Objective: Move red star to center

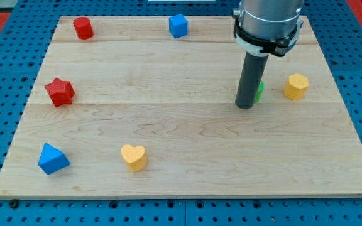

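Observation:
The red star point(60, 91) lies on the wooden board point(181, 138) near its left edge, about halfway up. My tip point(246, 105) rests on the board right of centre, far to the right of the star. A green block point(259, 91) is mostly hidden behind the rod, touching or very close to it; its shape cannot be made out.
A red cylinder point(83, 28) sits at the top left and a blue cube point(178, 26) at the top middle. A yellow hexagon block point(296, 86) lies right of the rod. A blue triangle block point(53, 159) and a yellow heart point(134, 157) lie near the bottom left.

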Action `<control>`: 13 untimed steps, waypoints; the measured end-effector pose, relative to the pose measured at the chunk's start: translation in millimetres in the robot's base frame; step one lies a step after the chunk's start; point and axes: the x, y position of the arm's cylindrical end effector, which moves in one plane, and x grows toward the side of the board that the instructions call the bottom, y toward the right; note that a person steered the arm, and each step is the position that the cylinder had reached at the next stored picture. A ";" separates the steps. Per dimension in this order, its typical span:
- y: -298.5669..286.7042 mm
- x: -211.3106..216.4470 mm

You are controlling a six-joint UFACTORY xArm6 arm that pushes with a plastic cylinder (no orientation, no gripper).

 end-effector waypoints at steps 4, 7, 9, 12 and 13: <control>-127.6 45.0; -397.7 7.4; -325.3 -48.2; -320.2 -27.7; -381.8 -36.1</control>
